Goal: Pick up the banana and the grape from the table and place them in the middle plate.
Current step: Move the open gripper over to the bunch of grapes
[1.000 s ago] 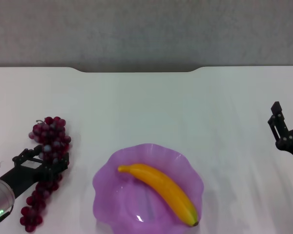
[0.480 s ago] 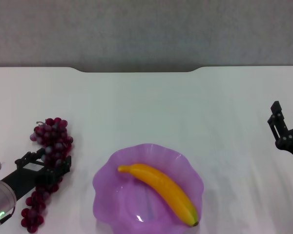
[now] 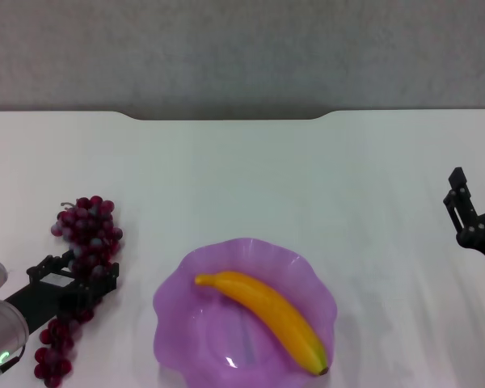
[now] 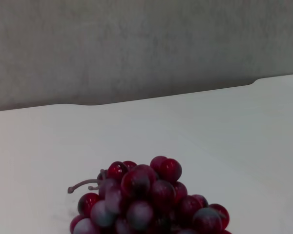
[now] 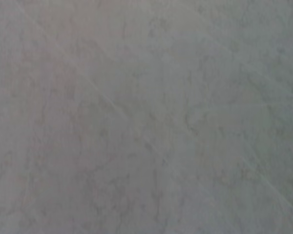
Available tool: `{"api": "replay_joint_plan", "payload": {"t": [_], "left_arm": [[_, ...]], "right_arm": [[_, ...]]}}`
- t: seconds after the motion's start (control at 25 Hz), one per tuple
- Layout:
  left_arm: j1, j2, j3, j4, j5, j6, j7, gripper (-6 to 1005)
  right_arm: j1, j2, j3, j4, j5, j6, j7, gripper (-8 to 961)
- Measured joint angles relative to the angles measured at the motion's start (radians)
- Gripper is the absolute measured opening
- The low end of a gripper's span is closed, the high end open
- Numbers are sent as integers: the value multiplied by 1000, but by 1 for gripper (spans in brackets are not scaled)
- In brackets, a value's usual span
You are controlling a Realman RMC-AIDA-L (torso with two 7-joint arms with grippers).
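The grape [image 3: 89, 226], a long dark red-purple bunch, lies on the white table [image 3: 250, 178] at the left. It also fills the lower part of the left wrist view [image 4: 146, 195], stem showing. My left gripper [image 3: 73, 272] straddles the bunch's middle, one finger on each side, wide open. The banana [image 3: 263, 307], yellow-orange with a dark tip, lies across the purple scalloped middle plate [image 3: 178, 315] near the front centre. My right gripper [image 3: 461, 206] is parked at the right edge, away from both.
The table's far edge has a notch [image 3: 226, 118] against a grey wall. The right wrist view shows only grey wall [image 5: 146, 117]. White tabletop lies between the grape and the plate.
My left gripper has drawn back slightly toward me, and the grape bunch has shifted a little with it. The banana, the plate and the right arm have not moved.
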Motion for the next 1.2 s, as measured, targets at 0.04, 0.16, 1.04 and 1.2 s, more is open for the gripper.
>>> {"api": "replay_joint_plan", "payload": {"t": [0.04,0.16,1.04,1.2], "left_arm": [[-1,0,0,0,0,-2,0,878],[-4,0,-4,-1,0,-5,0,878],[-6,6,-5,-6,-8,-36,0,733],[-5,6,-4,-6,-9,-36,0,696]], "right_arm": [[0,0,0,0,0,0,0,660],[1,0,0,1,0,0,0,659],[14,2,-9,4,0,-15,1,652],[14,2,-9,9,0,-15,1,651]]}}
